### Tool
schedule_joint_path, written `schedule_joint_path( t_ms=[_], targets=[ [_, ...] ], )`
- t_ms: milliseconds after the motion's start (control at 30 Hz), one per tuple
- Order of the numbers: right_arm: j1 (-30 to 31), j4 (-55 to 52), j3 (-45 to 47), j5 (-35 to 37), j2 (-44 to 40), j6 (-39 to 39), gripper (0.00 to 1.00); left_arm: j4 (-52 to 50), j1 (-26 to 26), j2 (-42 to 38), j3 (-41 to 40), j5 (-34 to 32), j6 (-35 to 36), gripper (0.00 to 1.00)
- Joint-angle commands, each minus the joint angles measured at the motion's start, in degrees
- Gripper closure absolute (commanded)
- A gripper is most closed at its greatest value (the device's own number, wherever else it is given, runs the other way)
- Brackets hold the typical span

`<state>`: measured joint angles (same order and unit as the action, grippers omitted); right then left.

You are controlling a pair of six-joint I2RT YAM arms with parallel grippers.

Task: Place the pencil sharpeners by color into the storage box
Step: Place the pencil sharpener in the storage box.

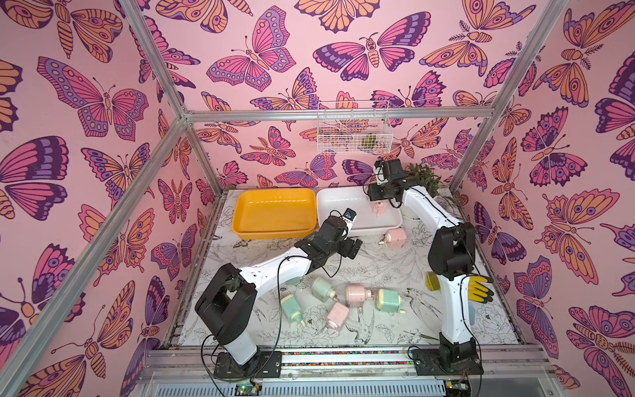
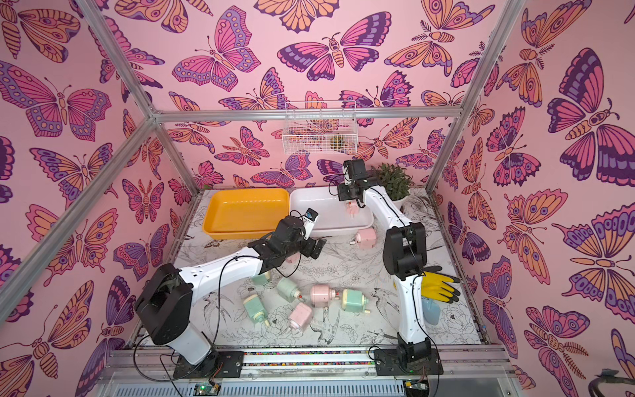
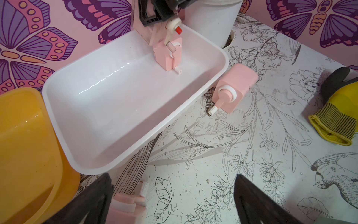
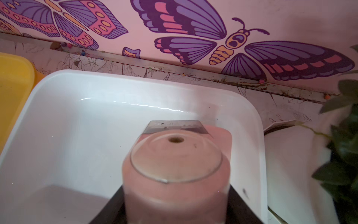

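Plastic dominates what we see in both top views: a glossy yellow tub (image 1: 274, 213) and a smooth white tub (image 1: 347, 202) sit side by side at the back of a tabletop (image 1: 378, 268) printed with line-drawn birds and flowers. Our right gripper (image 1: 378, 202) hangs over the white tub with a boxy pink sharpener (image 1: 379, 209) clamped between its jaws. A second pink sharpener (image 1: 395, 239) lies on the table just outside that tub's near wall. Nearer us, three mint sharpeners with cream ends (image 2: 354, 300) and two pink ones (image 2: 322, 295) lie scattered together, and a fourth mint one peeks out beside our left arm. Our left gripper (image 2: 318, 249) hovers near the white tub's front corner.

From the left wrist, we see the gripped sharpener (image 3: 170, 54) hanging above the tub floor, its cream crank and red knob uppermost. The left fingers (image 3: 257, 201) stand spread wide and hold nothing; a further pink sharpener (image 3: 127, 203) lies just beside one of them. A ribbed yellow glove (image 3: 337, 120) lies well off to one side.

From the right wrist, the held sharpener's pink domed end (image 4: 176, 159), with a small round hole, fills the foreground between the dark jaws, above the white tub (image 4: 77, 116).
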<state>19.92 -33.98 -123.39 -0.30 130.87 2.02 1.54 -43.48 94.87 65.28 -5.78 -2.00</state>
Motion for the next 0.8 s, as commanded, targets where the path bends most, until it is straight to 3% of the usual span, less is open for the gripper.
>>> schedule_joint_path(
  t_ms=[0, 200, 367, 500, 767],
  targets=[
    [0.3, -4.9, -5.5, -2.5, 2.9, -0.7, 1.0, -0.7, 0.1, 1.0, 0.0, -1.6, 0.2, 0.0],
    [0.5, -8.5, -12.1, 0.6, 7.7, 3.7, 1.0, -1.0, 0.1, 0.9, -0.4, -1.9, 0.2, 0.0],
    [1.5, -11.6, -15.5, 4.0, 9.9, 4.8, 0.9, -0.9, 0.1, -0.2, -1.6, -2.8, -0.3, 0.0],
    [2.3, -14.0, -18.2, 5.9, 12.0, 5.5, 0.91, -1.1, 0.1, -0.8, -2.6, -3.9, -0.1, 0.0],
    [2.4, -12.8, -19.0, 2.3, 13.5, 8.7, 0.82, -1.1, 0.1, -0.7, -2.8, -4.8, 0.2, 0.0]
  ],
)
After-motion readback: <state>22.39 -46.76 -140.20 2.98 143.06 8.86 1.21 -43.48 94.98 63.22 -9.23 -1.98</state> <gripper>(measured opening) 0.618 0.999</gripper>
